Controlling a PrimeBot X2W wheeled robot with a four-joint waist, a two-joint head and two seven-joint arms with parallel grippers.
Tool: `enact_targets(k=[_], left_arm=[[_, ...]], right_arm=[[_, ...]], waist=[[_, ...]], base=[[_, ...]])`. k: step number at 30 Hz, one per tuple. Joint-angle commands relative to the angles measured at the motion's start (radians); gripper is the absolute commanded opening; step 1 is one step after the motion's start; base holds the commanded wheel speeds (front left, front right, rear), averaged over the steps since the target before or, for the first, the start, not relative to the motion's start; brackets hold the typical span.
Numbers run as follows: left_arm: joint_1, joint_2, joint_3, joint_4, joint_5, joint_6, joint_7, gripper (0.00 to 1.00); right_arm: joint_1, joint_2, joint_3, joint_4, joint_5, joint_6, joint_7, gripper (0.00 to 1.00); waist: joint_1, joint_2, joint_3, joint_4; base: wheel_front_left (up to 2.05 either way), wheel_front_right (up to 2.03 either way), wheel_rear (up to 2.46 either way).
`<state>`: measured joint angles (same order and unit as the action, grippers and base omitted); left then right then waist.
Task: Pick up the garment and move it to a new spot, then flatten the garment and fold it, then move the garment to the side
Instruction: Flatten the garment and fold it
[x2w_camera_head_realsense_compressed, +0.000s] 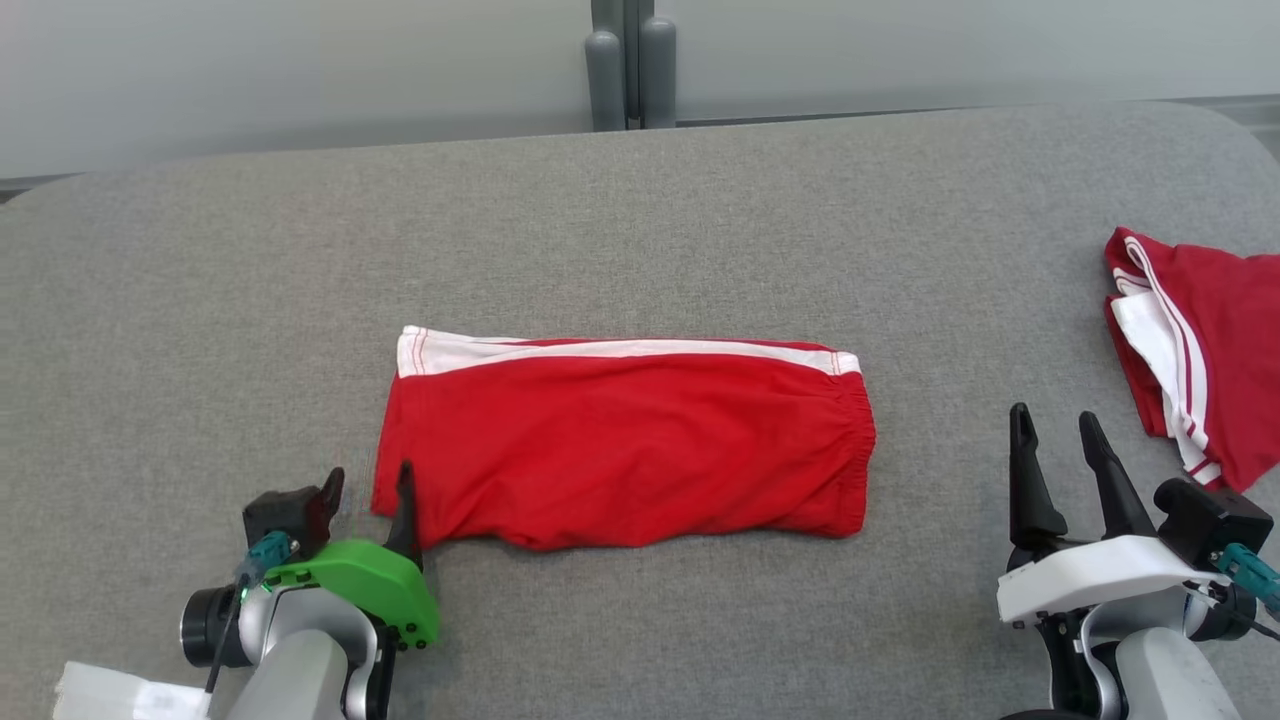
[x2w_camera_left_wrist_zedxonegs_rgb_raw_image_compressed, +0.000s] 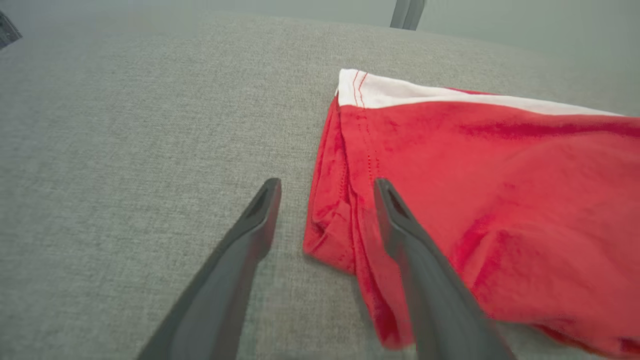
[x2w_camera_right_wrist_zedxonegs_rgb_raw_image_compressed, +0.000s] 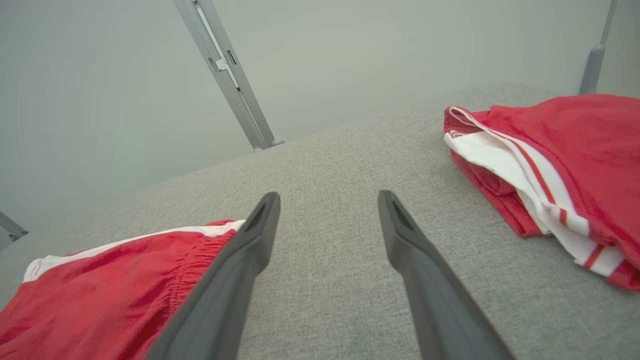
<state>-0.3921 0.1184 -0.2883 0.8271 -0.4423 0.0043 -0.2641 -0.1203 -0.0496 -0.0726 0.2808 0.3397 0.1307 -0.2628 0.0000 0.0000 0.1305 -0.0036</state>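
Work over the grey tabletop: find folded red garment right of left tool, well left of right tool. With both tools gaping, empty, lower right one astride near corner, pinch every layer, drag low sideways

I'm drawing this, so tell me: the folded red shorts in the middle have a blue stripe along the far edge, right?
Not blue. The stripe along the far edge of the folded red shorts in the middle is white, as the head view shows.
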Motion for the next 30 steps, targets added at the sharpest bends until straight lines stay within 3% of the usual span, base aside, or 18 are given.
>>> enact_targets(k=[1,6,11,16,22,30], left_arm=[[0.033,0.006,0.015,-0.022,0.011,0.006,0.001,1.00],[0.108,0.015,0.085,-0.157,0.071,0.022,0.001,1.00],[0.172,-0.001,0.143,-0.262,0.127,0.006,0.001,1.00],[0.187,-0.020,0.162,-0.278,0.158,-0.014,0.001,1.00],[0.182,-0.031,0.189,-0.278,0.193,-0.041,0.001,1.00],[0.192,-0.041,0.231,-0.282,0.223,-0.062,0.001,1.00]], right_arm=[[0.008,-0.003,0.002,0.002,-0.008,0.000,-0.002,1.00],[0.007,-0.002,0.037,0.008,-0.008,0.000,-0.002,1.00],[-0.032,-0.003,0.109,0.056,0.011,0.000,-0.002,1.00],[-0.079,-0.003,0.138,0.139,0.017,0.000,-0.002,1.00],[-0.154,-0.003,0.149,0.322,0.030,0.000,-0.002,1.00],[-0.213,-0.003,0.189,0.477,0.096,0.000,0.000,1.00]], waist=[[0.0000,0.0000,-0.019,0.015],[0.0000,0.0000,-0.029,0.028],[0.0000,0.0000,-0.018,0.066],[0.0000,0.0000,-0.003,0.121],[0.0000,0.0000,0.013,0.192],[0.0000,0.0000,0.031,0.227]], base=[[0.00,0.00,0.00],[0.00,0.00,0.00],[0.00,0.00,0.00],[0.00,0.00,0.00],[0.00,0.00,0.00],[0.00,0.00,0.00]])
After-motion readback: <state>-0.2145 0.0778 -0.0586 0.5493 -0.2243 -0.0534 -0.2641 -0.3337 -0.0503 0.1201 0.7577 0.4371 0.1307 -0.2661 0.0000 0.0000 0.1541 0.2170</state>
